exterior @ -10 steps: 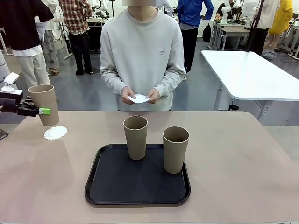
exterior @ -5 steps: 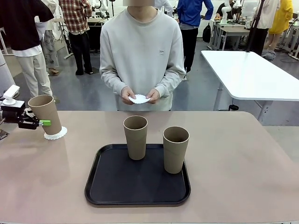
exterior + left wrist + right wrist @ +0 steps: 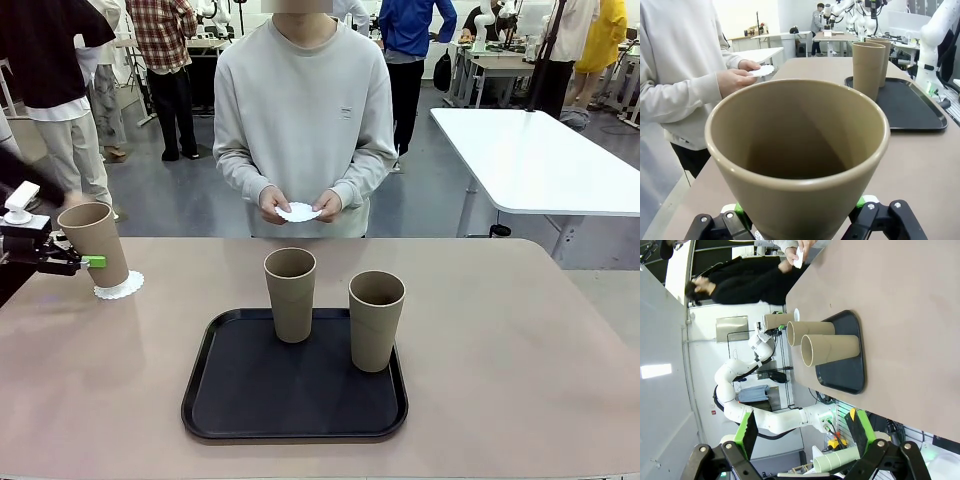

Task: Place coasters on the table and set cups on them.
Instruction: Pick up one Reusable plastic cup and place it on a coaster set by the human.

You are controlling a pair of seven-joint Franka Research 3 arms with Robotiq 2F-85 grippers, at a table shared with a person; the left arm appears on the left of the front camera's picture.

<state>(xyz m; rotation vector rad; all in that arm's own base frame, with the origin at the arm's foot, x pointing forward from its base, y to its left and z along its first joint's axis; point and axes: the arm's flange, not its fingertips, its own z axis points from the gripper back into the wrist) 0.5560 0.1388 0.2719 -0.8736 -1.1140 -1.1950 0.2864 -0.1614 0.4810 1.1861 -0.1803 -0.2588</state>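
1. Across the beige table (image 3: 500,350), a coaster (image 3: 298,212) is held by a person (image 3: 305,110).
2. At its left end a cup (image 3: 95,235), pinched by the left gripper (image 3: 90,262), is set on another coaster (image 3: 122,288).
3. Two cups (image 3: 290,295) are stood on the tray (image 3: 250,400).
4. The right gripper (image 3: 804,432) is held with jaws spread, empty.

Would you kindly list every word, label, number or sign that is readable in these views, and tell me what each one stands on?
No text here can be read.
A small dark mark on the chest of the person's light grey sweatshirt: too small to read.
The tall tan paper cups, the black rounded plastic tray and the white lacy paper coasters: plain, no print.
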